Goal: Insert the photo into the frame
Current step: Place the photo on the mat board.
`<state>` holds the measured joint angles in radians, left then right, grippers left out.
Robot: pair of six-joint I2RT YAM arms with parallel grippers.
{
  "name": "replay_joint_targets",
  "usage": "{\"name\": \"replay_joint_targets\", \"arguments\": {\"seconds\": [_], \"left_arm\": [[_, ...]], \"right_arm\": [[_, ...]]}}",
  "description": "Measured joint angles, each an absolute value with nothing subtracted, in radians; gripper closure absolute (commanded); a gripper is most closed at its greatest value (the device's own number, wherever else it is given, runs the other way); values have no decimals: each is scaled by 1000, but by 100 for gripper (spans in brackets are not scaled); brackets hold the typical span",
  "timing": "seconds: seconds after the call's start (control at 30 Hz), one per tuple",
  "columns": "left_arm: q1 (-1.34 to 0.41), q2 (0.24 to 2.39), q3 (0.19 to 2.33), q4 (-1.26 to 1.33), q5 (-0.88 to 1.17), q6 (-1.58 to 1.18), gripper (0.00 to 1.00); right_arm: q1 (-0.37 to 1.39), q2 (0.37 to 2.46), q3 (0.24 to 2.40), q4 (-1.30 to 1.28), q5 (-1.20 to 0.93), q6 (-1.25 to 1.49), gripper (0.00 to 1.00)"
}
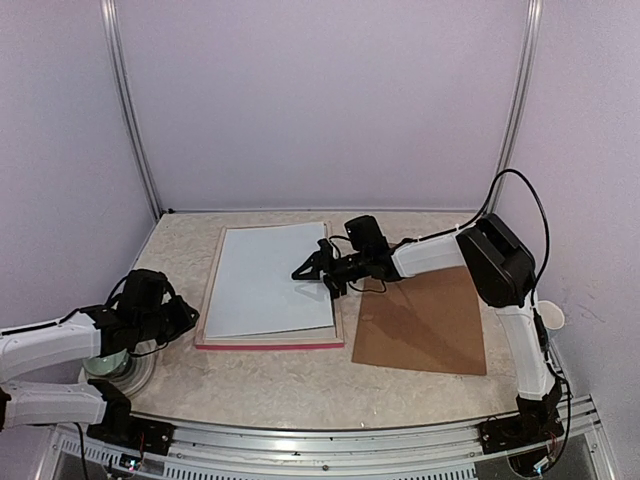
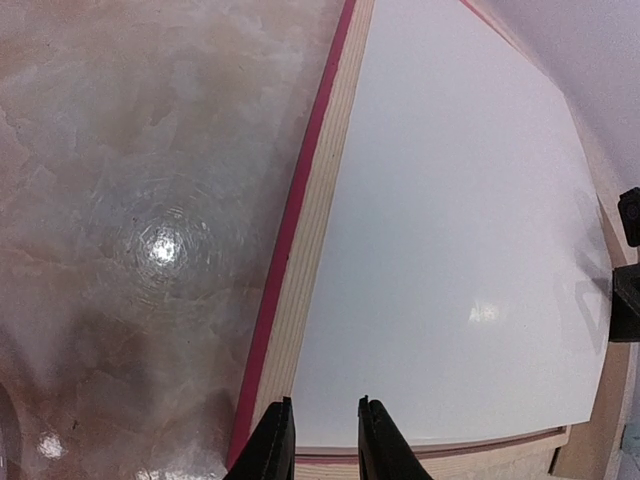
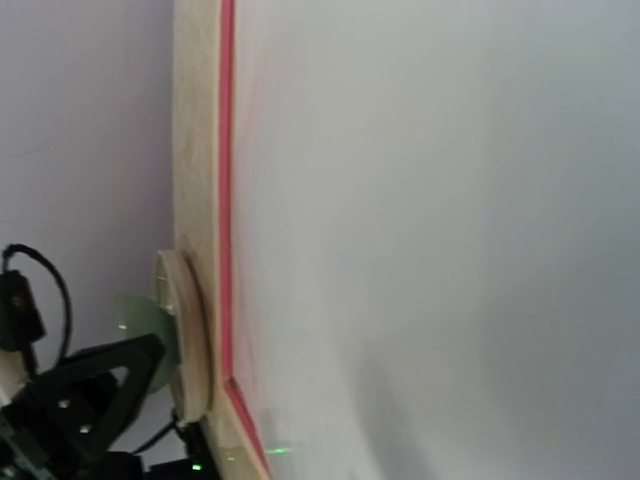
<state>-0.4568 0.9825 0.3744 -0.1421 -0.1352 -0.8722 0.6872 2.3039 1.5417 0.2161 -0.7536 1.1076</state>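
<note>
Right fingers [image 1: 308, 268], spread open and empty, hover at the right edge of the pink frame [image 1: 270, 343]. The left fingers [image 2: 275, 445], narrowly parted, sit at its lower-left corner. One frame lies centre on the desk [image 1: 300, 385], seemingly long axis up-picture, holding one white sheet [image 1: 275, 280]. The photo's dark face is unseen. One brown board [image 1: 425, 320] lies to the right.

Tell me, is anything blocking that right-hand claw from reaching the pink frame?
Nothing visible does. The right gripper is already at the right edge of the frame, above the white sheet lying inside it. The brown board lies off to the side.
</note>
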Motion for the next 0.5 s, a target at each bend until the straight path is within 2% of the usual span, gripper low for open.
{"name": "replay_joint_targets", "arguments": {"seconds": [0.2, 0.23, 0.27, 0.3, 0.5], "left_arm": [[-457, 990, 374, -134, -135, -872, 76], [-457, 991, 374, -133, -135, -872, 76], [-457, 991, 374, -132, -135, -872, 76], [-457, 992, 374, -129, -134, -872, 76], [-457, 1005, 374, -118, -128, -872, 76]], "right_arm": [[692, 2304, 1586, 70, -716, 1006, 28], [692, 2304, 1598, 34, -707, 980, 20], [692, 2304, 1610, 1, -693, 958, 4], [692, 2304, 1618, -24, -684, 945, 1], [694, 2280, 1698, -185, -598, 830, 1]]}}
